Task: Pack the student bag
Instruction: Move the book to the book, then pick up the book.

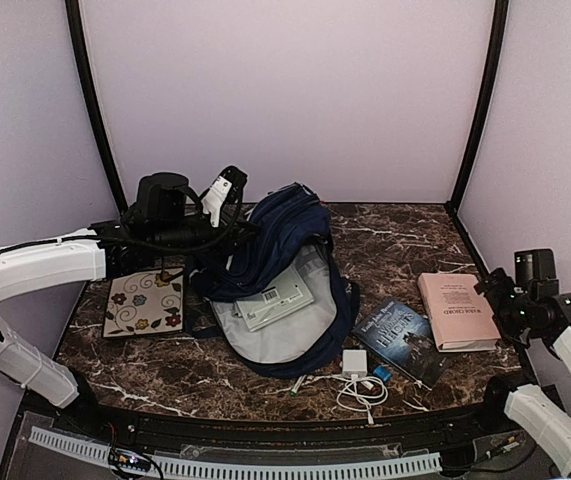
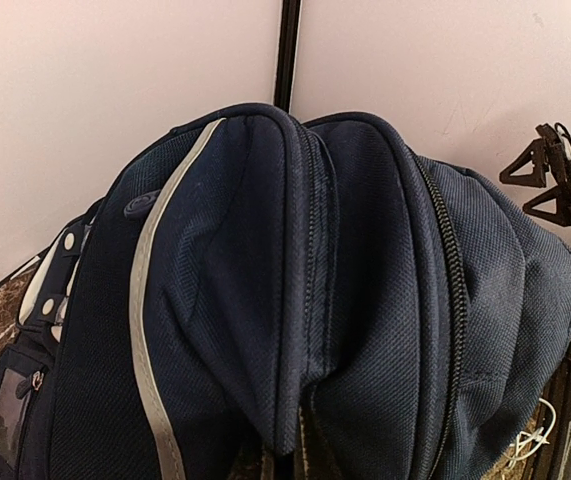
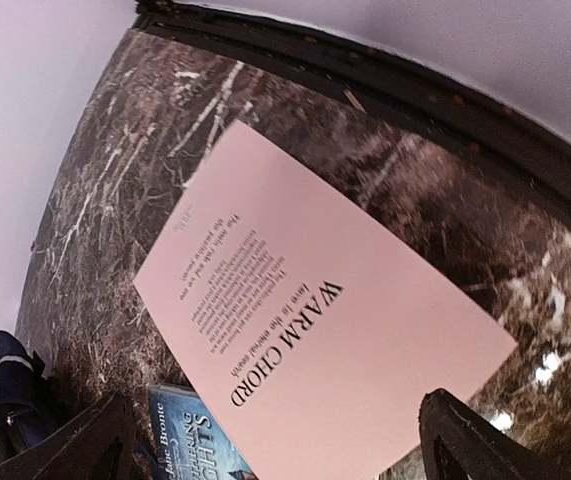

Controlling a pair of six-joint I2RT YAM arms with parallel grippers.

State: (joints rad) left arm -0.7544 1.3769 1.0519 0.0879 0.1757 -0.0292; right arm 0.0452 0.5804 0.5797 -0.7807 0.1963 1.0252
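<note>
The student bag, navy with white stripe trim, lies open in the middle of the table with its grey lining showing and a pale book inside. My left gripper is shut on a fold of the bag's upper flap and holds it raised. In the left wrist view the student bag fills the frame and the left gripper is almost buried in the fabric. My right gripper hangs open above a pink book. In the right wrist view the fingertips stand wide apart over the pink book.
A dark blue book lies between the bag and the pink book; the blue book also shows in the right wrist view. A white charger with coiled cable sits near the front edge. A floral notebook lies left of the bag.
</note>
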